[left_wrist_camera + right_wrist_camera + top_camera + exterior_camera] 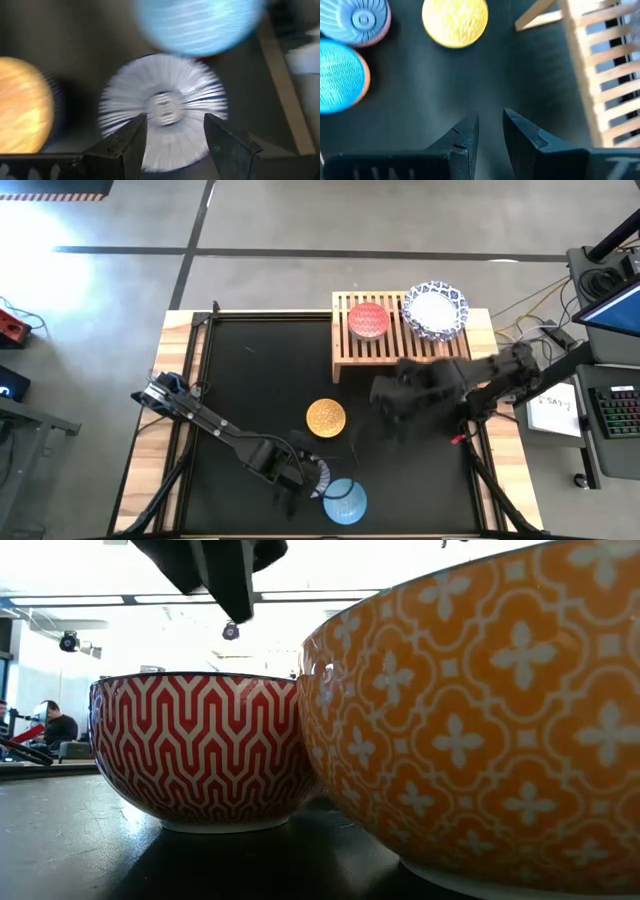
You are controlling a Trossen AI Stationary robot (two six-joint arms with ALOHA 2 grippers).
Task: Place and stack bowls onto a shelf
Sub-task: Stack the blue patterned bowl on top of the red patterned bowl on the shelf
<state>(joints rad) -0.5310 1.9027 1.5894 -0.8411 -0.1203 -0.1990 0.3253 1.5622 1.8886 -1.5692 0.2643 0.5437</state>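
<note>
Wooden slats form the shelf, which sits in the upper centre-right of the high view on the black table. Two items occupy it: the red bowl on its left half, and a stack of white bowls with blue-patterned rims at its right end. How many bowls make up that stack cannot be told.

Three bowls are on the table in the lower centre of the high view. The mustard yellow bowl stands alone, close in front of the shelf's left end. The grey-blue patterned bowl and the light blue bowl are just beside each other near the bottom edge. No bowl shows any contents.

Left gripper is at the lower centre, just beside the grey-blue patterned bowl; in the left wrist view its fingers are spread apart with that bowl showing between them, holding nothing.

Right gripper hovers below the shelf, right of the yellow bowl; its fingers are slightly parted and empty.
</note>
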